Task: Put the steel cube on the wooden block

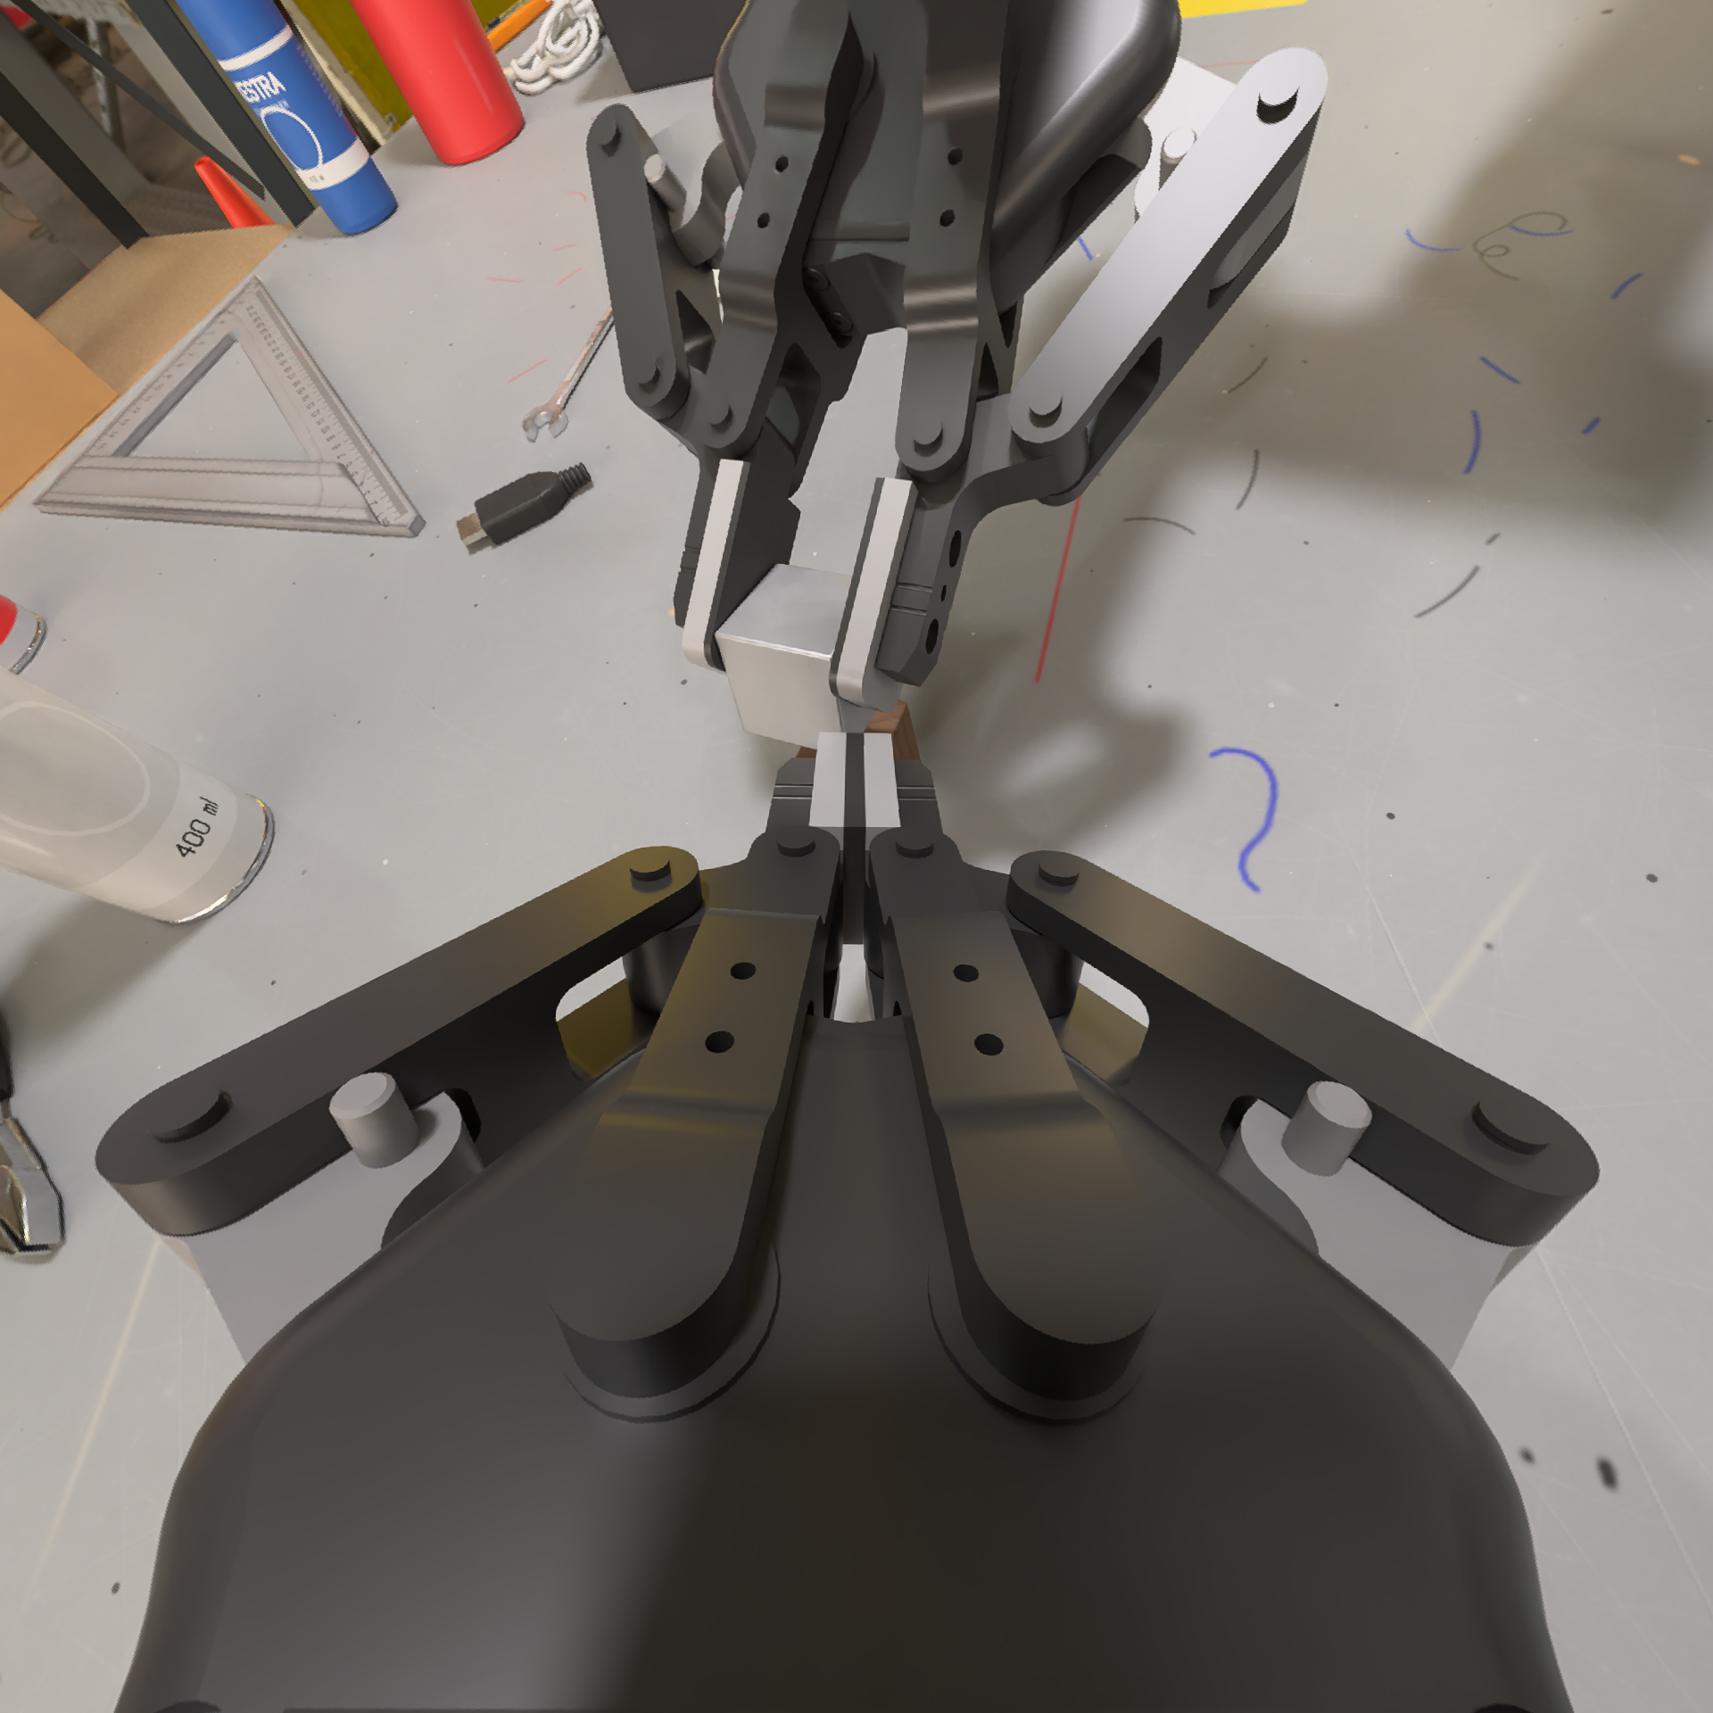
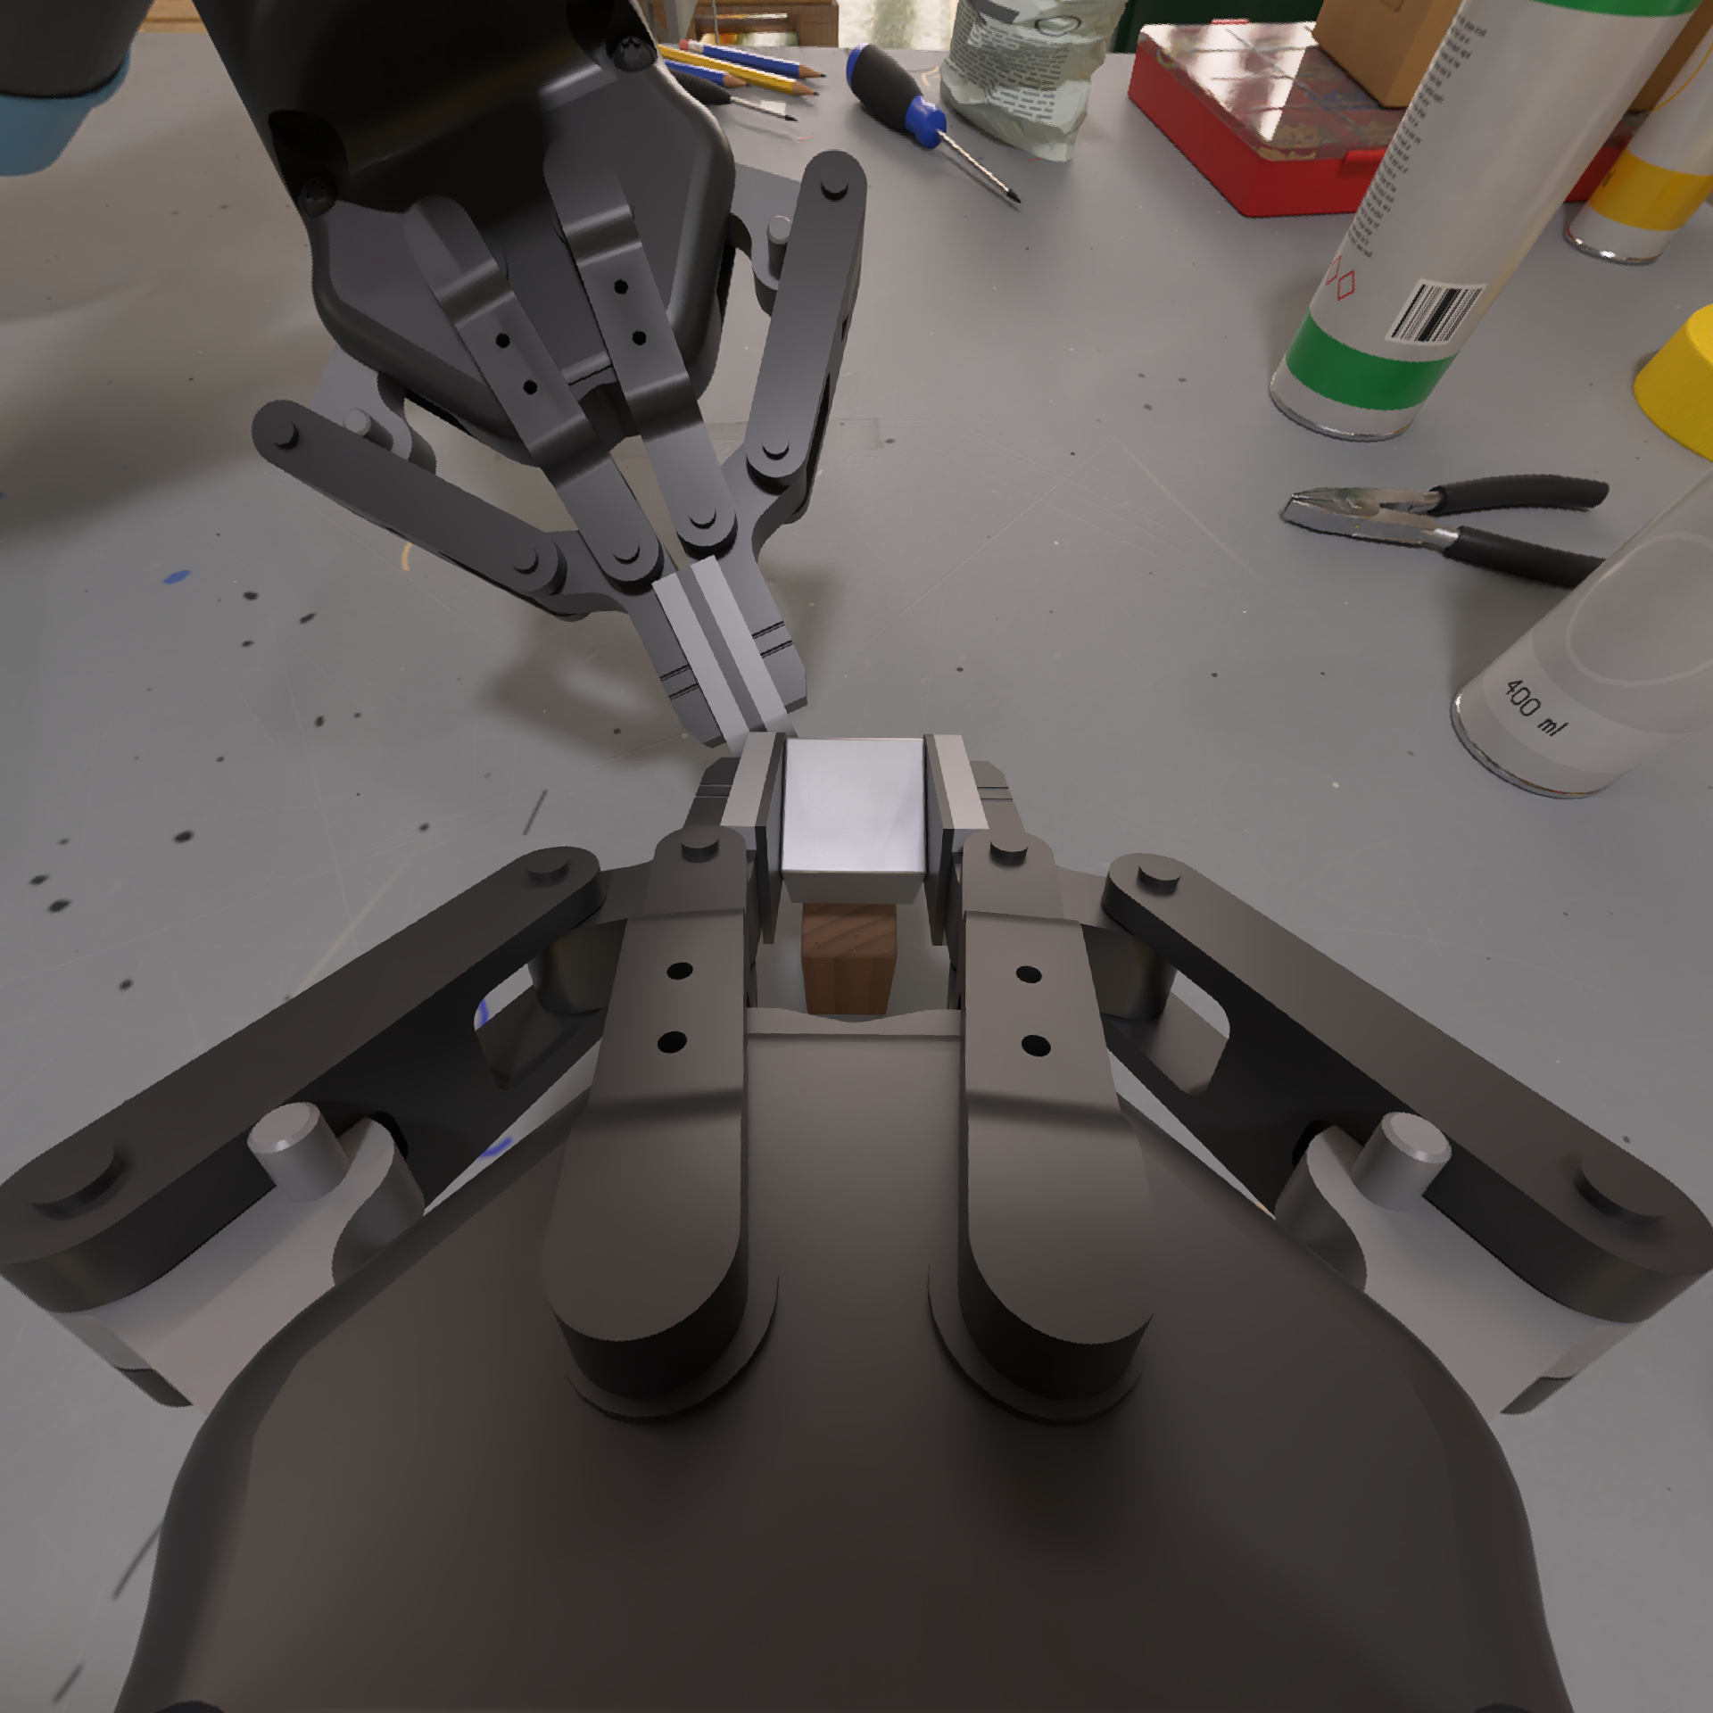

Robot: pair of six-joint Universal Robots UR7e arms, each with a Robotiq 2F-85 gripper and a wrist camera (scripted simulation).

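My right gripper (image 2: 853,758) is shut on the steel cube (image 2: 853,816), a shiny grey block held between its pads. The wooden block (image 2: 847,966), small, brown and upright, stands on the grey table directly under the cube; I cannot tell whether they touch. In the left wrist view the right gripper (image 1: 781,663) holds the cube (image 1: 774,653), with a sliver of the wooden block (image 1: 904,732) behind it. My left gripper (image 1: 855,780) is shut and empty, its tips just beside the cube; it also shows in the right wrist view (image 2: 742,709).
Left wrist view: a metal triangle square (image 1: 232,445), a black plug (image 1: 524,505), a wrench (image 1: 570,375), a clear bottle (image 1: 111,797), blue (image 1: 297,120) and red (image 1: 445,74) cans. Right wrist view: pliers (image 2: 1455,524), a green-banded can (image 2: 1390,278), a screwdriver (image 2: 918,111), a red box (image 2: 1270,130).
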